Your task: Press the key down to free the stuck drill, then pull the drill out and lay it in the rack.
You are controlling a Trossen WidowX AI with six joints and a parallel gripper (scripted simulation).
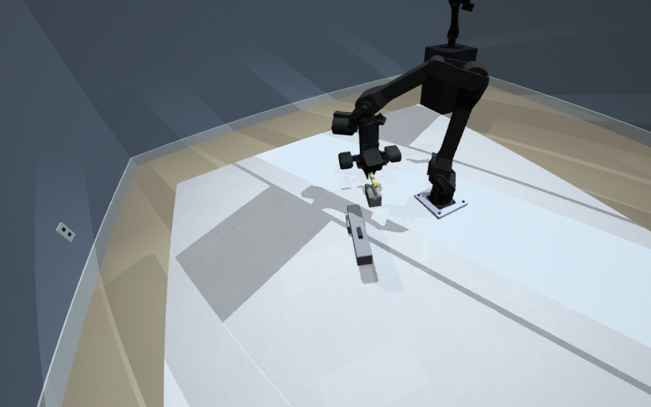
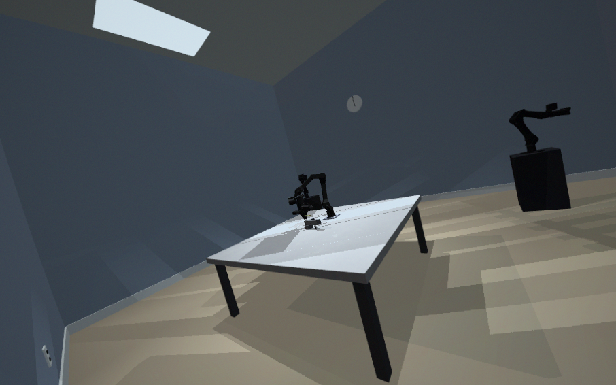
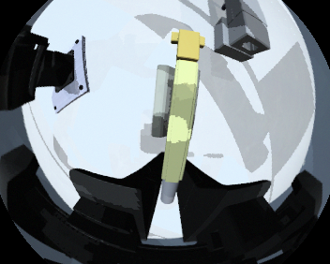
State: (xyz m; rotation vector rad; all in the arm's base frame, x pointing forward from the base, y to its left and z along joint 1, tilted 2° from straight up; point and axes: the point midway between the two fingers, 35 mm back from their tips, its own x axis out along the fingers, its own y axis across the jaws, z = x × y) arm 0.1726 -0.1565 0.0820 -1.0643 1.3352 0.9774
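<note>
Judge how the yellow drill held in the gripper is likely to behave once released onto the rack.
The drill is long, thin and apparently round, so it would probably roll unless cradled. It looks stiff, showing no sag. Held near one end by the gripper, it may pivot if bumped against the rack.

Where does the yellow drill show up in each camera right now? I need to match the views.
Top: the drill hangs from the tool, just above the small grey rack, centre frame.
Exterior: too small to make out; only the arm over the table shows.
Wrist: the drill runs up the middle of the frame, out of the tool.
Shared landmark: the arm's base plate, at left in the wrist view.
</note>
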